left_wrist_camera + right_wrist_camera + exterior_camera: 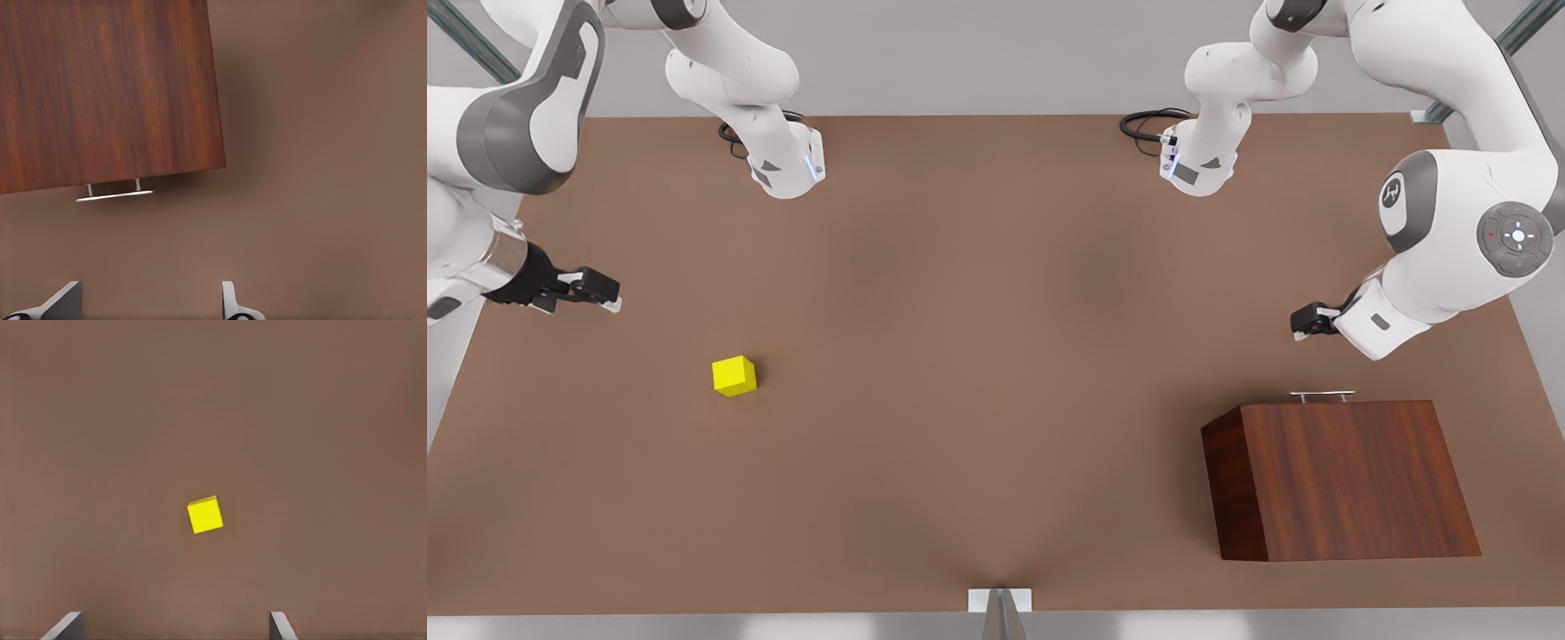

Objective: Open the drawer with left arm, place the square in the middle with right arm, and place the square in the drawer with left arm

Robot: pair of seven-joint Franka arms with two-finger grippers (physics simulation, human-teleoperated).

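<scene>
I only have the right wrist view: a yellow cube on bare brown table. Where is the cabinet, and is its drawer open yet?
Observer: The cabinet stands at the front view's right, far from the square; its drawer looks shut, with the handle close against the front.
Operator: Where is the left gripper?
Observer: The left gripper hangs open above the table, short of the handle, not touching it.
Operator: And my own gripper?
Observer: The right gripper is open, off to the side of the square, holding nothing.
</scene>
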